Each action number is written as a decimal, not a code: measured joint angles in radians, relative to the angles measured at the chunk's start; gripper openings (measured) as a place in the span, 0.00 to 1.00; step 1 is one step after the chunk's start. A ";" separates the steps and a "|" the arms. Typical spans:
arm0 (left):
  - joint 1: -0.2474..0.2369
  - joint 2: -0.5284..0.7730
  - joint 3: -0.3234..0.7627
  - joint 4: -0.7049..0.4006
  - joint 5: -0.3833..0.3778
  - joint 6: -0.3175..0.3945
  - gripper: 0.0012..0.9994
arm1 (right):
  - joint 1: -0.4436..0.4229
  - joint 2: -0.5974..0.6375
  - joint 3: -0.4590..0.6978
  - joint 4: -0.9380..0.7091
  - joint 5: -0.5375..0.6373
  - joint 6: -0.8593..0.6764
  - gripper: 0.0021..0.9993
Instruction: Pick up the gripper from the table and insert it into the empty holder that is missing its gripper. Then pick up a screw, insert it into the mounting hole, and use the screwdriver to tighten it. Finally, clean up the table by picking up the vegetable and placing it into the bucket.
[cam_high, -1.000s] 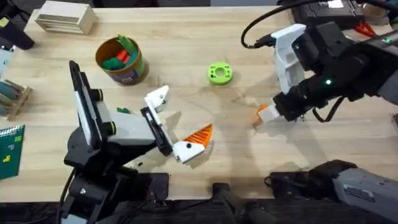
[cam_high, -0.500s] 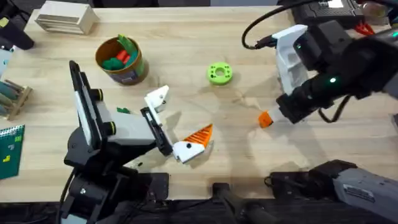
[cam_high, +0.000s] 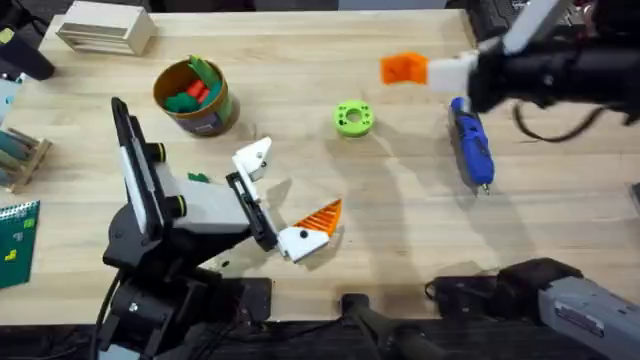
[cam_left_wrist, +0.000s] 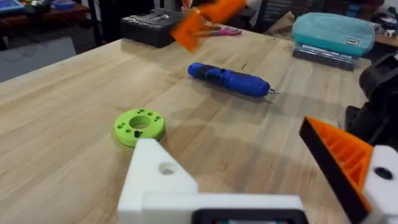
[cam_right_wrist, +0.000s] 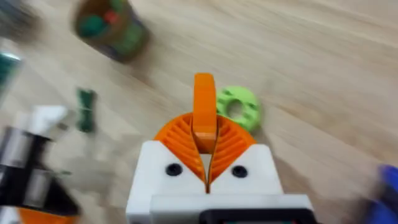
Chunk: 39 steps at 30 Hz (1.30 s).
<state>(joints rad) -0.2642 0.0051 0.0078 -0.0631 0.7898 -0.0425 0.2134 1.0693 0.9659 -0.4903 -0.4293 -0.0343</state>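
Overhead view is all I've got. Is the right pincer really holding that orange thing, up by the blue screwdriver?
Observer: Yes. In the right wrist view, the orange wedge stands upright, pinched between the ribbed pads of the right pincer.
Operator: Is there a hole where it's supposed to go?
Observer: In the left wrist view, the bare white holder on the left pincer has one round hole in its side.

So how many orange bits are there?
4. Two are ribbed pads on the right gripper, one is the loose orange tip pinched between them, and one sits on a finger of the left gripper. More may be hidden.
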 joint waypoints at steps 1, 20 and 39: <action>0.000 0.000 0.000 0.000 0.000 0.000 0.99 | 0.002 0.016 -0.016 0.052 -0.046 0.049 0.02; 0.000 0.000 0.000 0.000 0.000 0.000 0.99 | 0.138 0.516 -0.080 0.387 -0.801 0.616 0.01; 0.000 0.000 0.000 0.000 -0.009 0.000 0.99 | 0.197 0.554 -0.080 0.439 -0.915 0.727 0.01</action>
<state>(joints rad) -0.2638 0.0054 0.0078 -0.0631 0.7807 -0.0425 0.4103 1.6238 0.8856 -0.0513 -1.3444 0.6926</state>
